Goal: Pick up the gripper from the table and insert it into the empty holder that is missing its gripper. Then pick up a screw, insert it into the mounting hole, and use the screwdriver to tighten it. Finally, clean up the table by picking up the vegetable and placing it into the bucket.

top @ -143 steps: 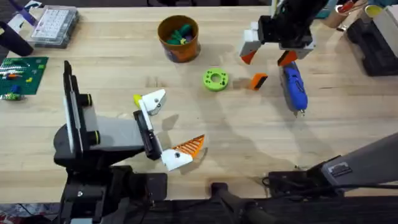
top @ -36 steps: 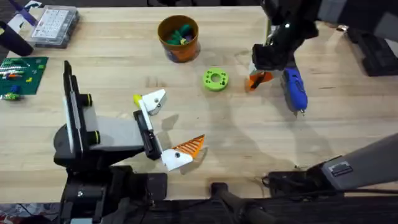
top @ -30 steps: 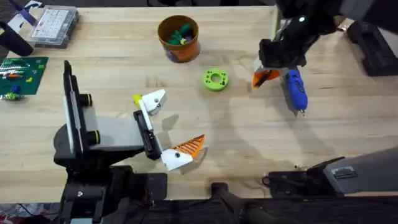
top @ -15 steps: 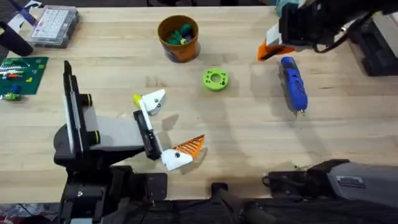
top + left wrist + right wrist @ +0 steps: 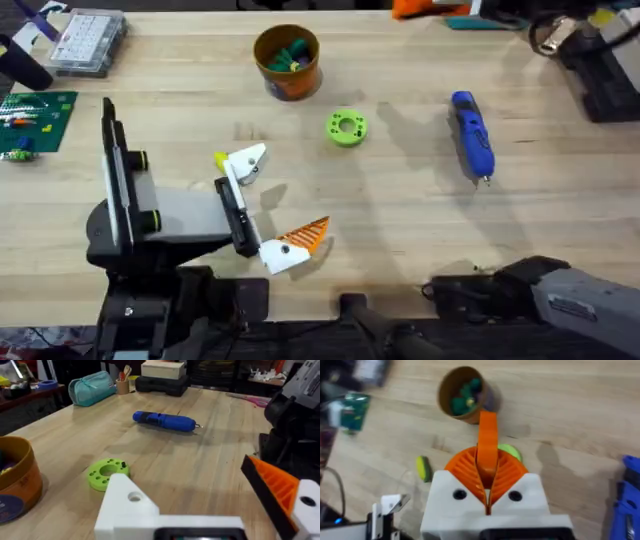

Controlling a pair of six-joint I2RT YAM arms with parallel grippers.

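Your tabletop [image 5: 400, 220] is pale wood planking, with a clear parts box [image 5: 88, 40] at the far left corner, a green circuit board [image 5: 30, 118] below it, and dark cases along the right edge.

The right pincer [image 5: 486, 494] is lifted high above the tabletop, and its two orange ribbed pads [image 5: 462, 467] are pressed together on the loose orange gripper [image 5: 487, 442], which stands up from between them with its blunt end pointing away from the wrist. In the overhead view you get only an orange blur at about 1 o'clock on the top edge, which is probably that same pincer.

The left pincer [image 5: 262, 207] sits at about 7 o'clock, well spread. Its nearer finger carries an orange ribbed finger [image 5: 305, 235] on a white mount. The other is the empty holder [image 5: 243, 162], white with a small yellow tab, held well above the tabletop; the mounting hole [image 5: 134, 496] shows as a small dark ring in its face in the left wrist view.

The blue screwdriver [image 5: 472, 134] lies flat at about 2 o'clock, its metal bit pointing toward the near edge. A flat green ring with holes [image 5: 346, 128] lies near the centre, between the screwdriver and the holder but apart from both. The orange-brown bucket [image 5: 288, 62] stands upright at 12 o'clock with small green pieces [image 5: 291, 53] already inside.
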